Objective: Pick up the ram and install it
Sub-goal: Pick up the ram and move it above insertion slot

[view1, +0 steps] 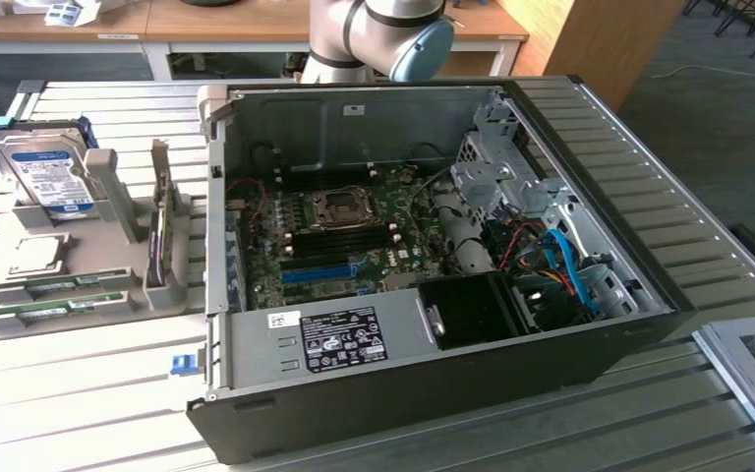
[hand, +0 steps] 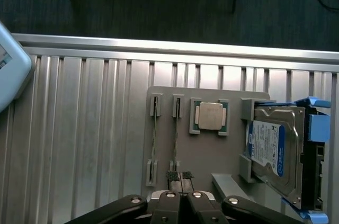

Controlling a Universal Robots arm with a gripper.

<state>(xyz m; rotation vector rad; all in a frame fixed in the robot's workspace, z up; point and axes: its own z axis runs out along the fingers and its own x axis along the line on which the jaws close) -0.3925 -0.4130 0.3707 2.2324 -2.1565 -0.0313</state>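
Ram [hand: 176, 139] seemingly well below closed fingertips [hand: 172, 176]

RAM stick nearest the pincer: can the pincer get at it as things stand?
Probably yes. The shut pincer hangs high above that RAM stick, upright in its grey holder slot, with nothing between them. The processor and hard drive sit clear to one side.

Bright daylight, glare on table [view1: 76, 393]
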